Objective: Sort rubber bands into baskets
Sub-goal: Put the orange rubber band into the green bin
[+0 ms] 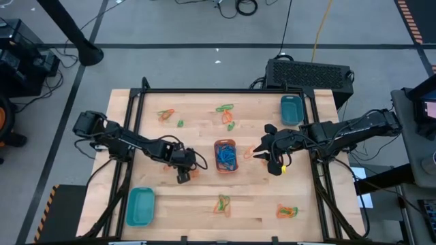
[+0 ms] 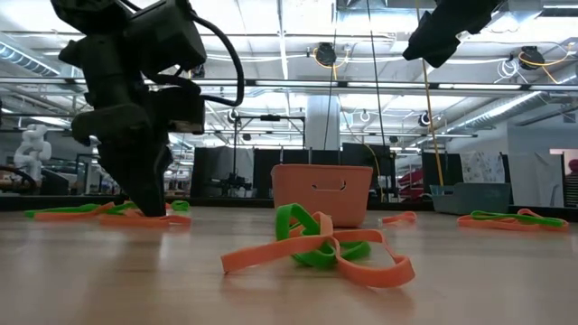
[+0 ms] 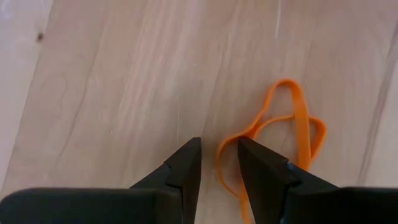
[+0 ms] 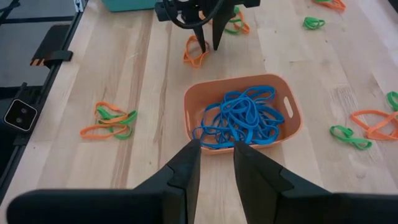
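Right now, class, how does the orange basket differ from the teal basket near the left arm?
The orange basket sits mid-table between the two grippers; the teal basket lies at the table's near left corner. The orange basket is full of blue bands; the teal basket looks empty. They differ in colour, orange against teal. Both are small rounded-rectangle trays, upright on the wood.

- You see an orange basket (image 1: 225,145) mid-frame, filled with blue rubber bands (image 1: 227,158).
- You have teal baskets at the lower left (image 1: 141,206) and upper right (image 1: 291,109).
- Orange and green bands (image 1: 287,211) dot your pale wood table (image 1: 197,204).
- Both arms look black.
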